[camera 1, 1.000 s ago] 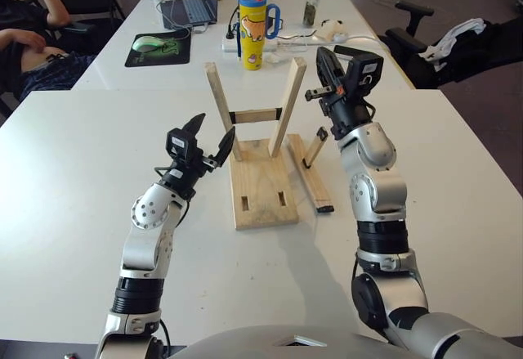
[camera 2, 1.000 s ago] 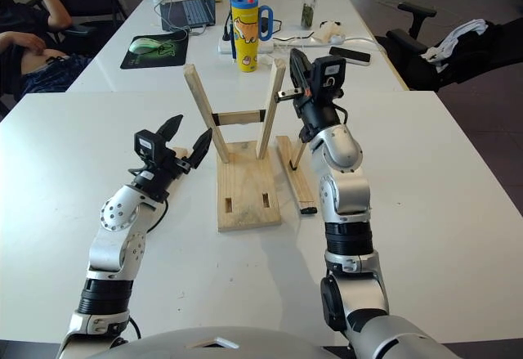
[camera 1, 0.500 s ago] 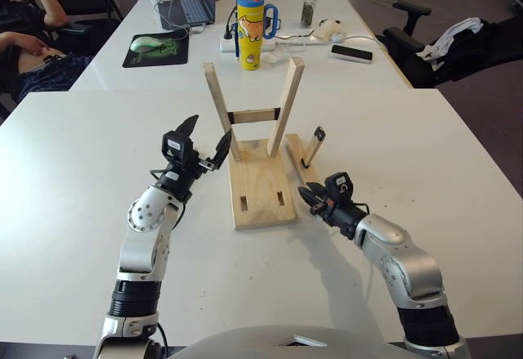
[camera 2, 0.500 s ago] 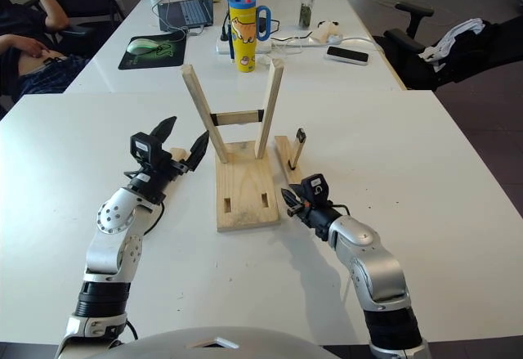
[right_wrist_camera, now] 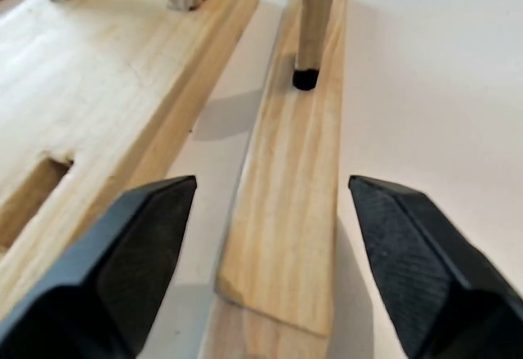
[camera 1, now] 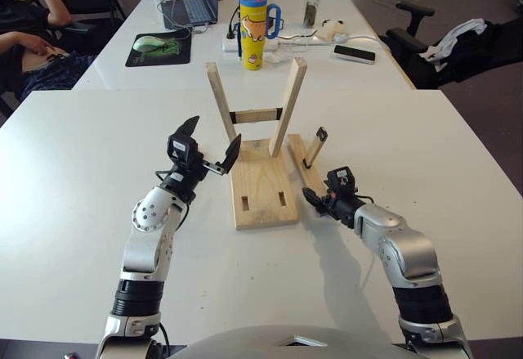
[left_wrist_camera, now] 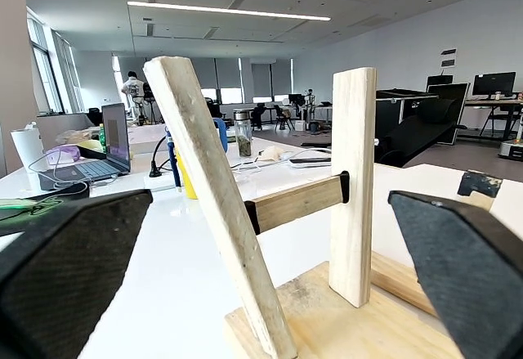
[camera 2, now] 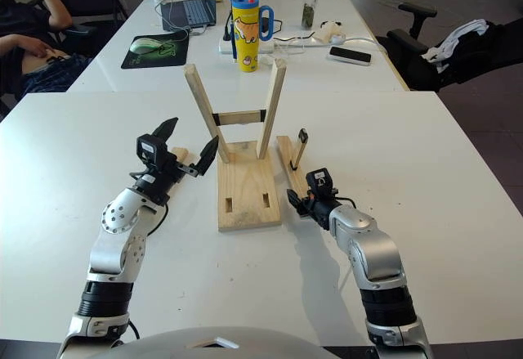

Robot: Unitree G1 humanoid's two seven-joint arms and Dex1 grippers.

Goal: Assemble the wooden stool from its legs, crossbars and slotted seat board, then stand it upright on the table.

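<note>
the left gripper point(camera 1: 216, 132) is hovering just left of the two standing legs point(camera 1: 286, 105), jaws spread wide, holding nothing. in its wrist view the nearer leg is sitting between the two fingers point(left_wrist_camera: 458, 253) but not touching them. those legs are standing in the far slots of the board point(camera 1: 263, 191), joined by a crossbar point(camera 1: 257, 115). the board is lying flat on the table point(camera 1: 82, 179), its two near slots open.

just right of the board a loose leg point(camera 1: 304, 167) is lying flat, its long axis running near to far and angling a little left at the far end. a short bar point(camera 1: 315, 146) is sticking up from it partway along.

the right gripper point(camera 1: 317, 191) is sitting low at the near end of that loose leg, jaws apart, one finger on each side and neither seeming to touch the wood. it is pointing along the leg rather than across it. the right arm is much the nearer, so closing there would likely be pinching the leg by its end.
</note>
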